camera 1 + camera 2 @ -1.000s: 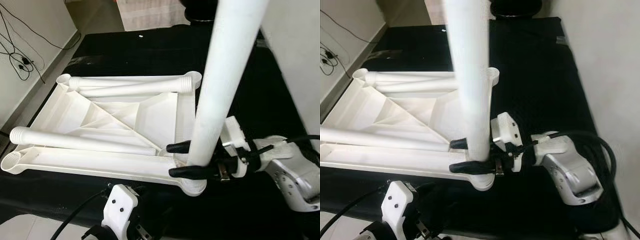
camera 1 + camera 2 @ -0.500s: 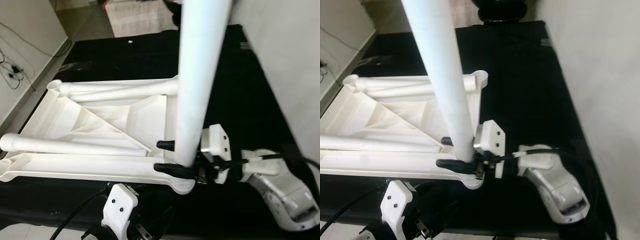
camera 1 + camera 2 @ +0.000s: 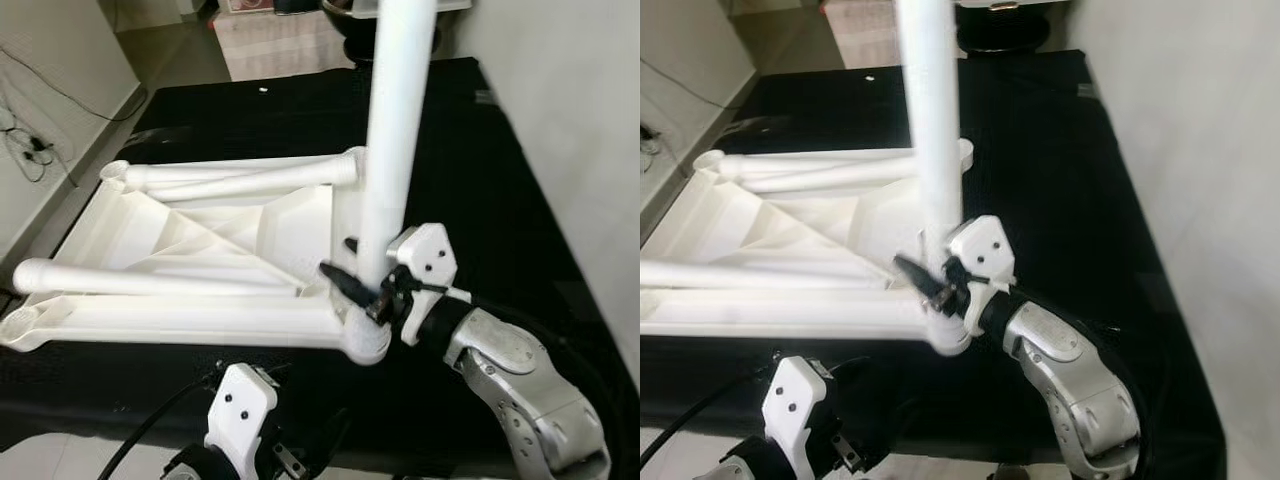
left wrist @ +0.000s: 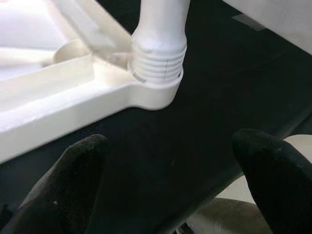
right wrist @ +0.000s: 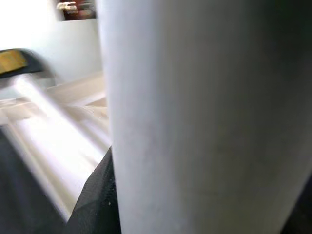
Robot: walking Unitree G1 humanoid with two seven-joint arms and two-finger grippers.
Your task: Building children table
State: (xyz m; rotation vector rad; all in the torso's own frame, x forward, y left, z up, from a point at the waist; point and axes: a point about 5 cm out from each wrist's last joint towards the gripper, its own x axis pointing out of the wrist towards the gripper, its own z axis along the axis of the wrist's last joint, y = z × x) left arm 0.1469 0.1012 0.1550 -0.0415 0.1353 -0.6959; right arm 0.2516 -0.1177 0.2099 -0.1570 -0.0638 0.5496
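Note:
A white plastic table top (image 3: 200, 240) lies upside down on a black surface. One white leg (image 3: 395, 130) stands nearly upright in the near right corner socket (image 3: 368, 345), and my right gripper (image 3: 362, 275) is shut on it just above the socket. In the left wrist view the leg's threaded end (image 4: 158, 53) sits in the socket (image 4: 146, 95). My left gripper (image 4: 170, 165) hangs open below the near edge, a short way from that corner, holding nothing. Three more legs (image 3: 240, 178) (image 3: 150, 280) lie across the table top.
The black surface (image 3: 480, 170) runs on beyond the table top to the right and far side. A white wall (image 3: 560, 100) stands close on the right. Cables (image 3: 25, 150) hang against the wall at the left, and a pale rug (image 3: 280, 40) lies beyond the far edge.
The leg has gone from leaning to nearly upright. My right wrist has turned around it, so the fingers now point away instead of leftward. The camera has also shifted.

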